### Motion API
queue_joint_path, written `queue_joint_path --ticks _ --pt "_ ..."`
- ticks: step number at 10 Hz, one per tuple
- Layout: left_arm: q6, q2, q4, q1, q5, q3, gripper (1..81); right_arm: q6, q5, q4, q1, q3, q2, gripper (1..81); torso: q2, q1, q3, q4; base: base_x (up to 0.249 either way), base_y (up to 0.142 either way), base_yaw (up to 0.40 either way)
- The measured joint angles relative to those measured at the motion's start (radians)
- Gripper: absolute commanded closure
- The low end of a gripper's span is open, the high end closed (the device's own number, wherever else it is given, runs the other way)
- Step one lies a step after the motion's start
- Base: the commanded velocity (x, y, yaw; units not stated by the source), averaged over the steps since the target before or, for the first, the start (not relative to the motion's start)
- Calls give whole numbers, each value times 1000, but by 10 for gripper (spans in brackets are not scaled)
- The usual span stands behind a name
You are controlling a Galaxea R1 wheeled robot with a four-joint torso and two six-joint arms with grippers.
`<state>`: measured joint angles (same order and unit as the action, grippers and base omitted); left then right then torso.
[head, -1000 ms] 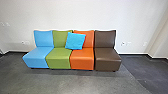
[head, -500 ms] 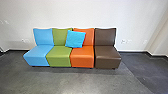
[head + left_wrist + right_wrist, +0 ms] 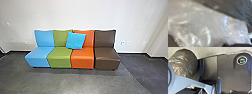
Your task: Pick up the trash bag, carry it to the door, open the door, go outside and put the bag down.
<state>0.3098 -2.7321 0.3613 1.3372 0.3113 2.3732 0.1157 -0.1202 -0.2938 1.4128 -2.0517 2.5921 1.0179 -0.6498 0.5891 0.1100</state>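
Clear, crinkled plastic of the trash bag (image 3: 214, 23) lies very close to the camera in the left wrist view, with bright glints on its folds. In the right wrist view the rounded, shiny trash bag (image 3: 184, 63) shows beside the robot's dark base plate, above a pale floor. What the bag holds is hard to make out. How the left gripper stands against the plastic I cannot tell, nor whether either gripper is open or shut.
Four joined seats, blue (image 3: 38, 57), green (image 3: 60, 57), orange (image 3: 82, 58) and brown (image 3: 107, 58), stand against a white wall (image 3: 82, 15) ahead. A light-blue cushion (image 3: 75, 40) leans on the green and orange backrests. Grey floor (image 3: 75, 82) stretches before them.
The whole head view has shifted slightly, so the robot's camera has moved a little. The seats and cushion keep their arrangement.
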Motion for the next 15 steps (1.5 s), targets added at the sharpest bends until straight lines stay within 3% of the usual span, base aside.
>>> queue_joint_path --ticks 6,13,15 --pt "0 -100 0 59 -33 105 811 1 43 44 80 -169 150 10 -195 130 -137 0 0 0 0" --pt "0 -207 0 65 -81 264 811 0 50 59 84 -323 266 10 -412 270 -153 0 0 0 0" --pt "0 -219 -1 64 -92 282 811 1 50 59 86 -352 287 10 -463 303 -192 0 0 0 0"
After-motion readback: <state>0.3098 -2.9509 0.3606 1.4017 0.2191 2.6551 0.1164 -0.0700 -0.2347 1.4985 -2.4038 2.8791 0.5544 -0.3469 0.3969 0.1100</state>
